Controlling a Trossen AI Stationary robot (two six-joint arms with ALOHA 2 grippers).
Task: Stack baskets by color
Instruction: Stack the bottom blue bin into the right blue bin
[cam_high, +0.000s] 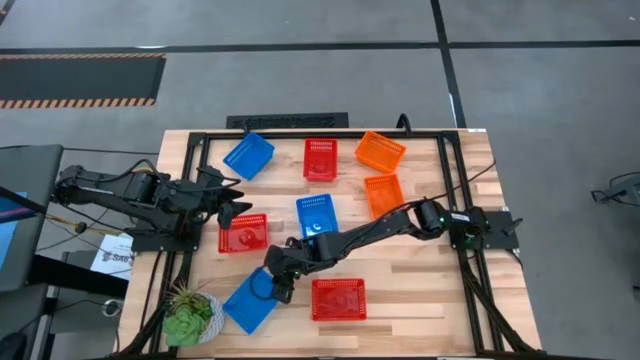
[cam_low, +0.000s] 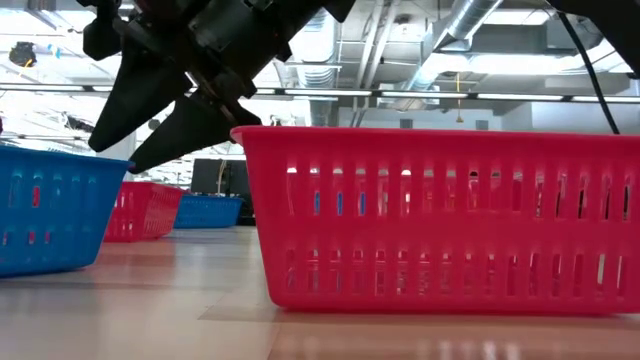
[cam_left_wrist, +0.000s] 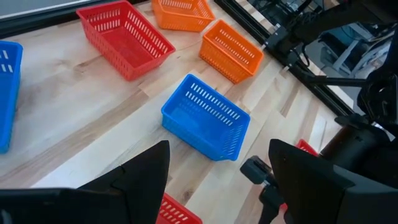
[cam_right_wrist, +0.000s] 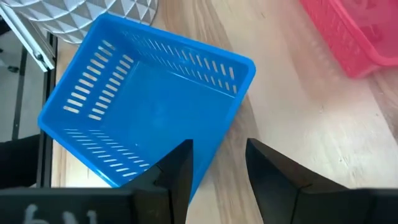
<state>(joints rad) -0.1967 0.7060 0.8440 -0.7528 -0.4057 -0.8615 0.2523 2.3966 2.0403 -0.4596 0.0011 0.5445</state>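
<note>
Near the table's front left a blue basket (cam_high: 248, 300) stands on its base, open side up. My right gripper (cam_right_wrist: 217, 168) is open at that basket's right wall (cam_right_wrist: 239, 93): one finger is over the inside, the other over the bare table outside. In the low view its fingertips (cam_low: 140, 130) are level with the basket's rim (cam_low: 60, 160). No touch shows. My left gripper (cam_high: 235, 208) hangs open above the table's left part, beside a red basket (cam_high: 243, 233), with a blue basket (cam_left_wrist: 205, 118) ahead of it.
A red basket (cam_high: 338, 298) stands just right of the near blue one. Farther back are a blue (cam_high: 248, 155), a red (cam_high: 320, 158) and two orange baskets (cam_high: 380, 151) (cam_high: 383, 194). A potted plant (cam_high: 190, 318) sits at the front left corner, close to the near blue basket.
</note>
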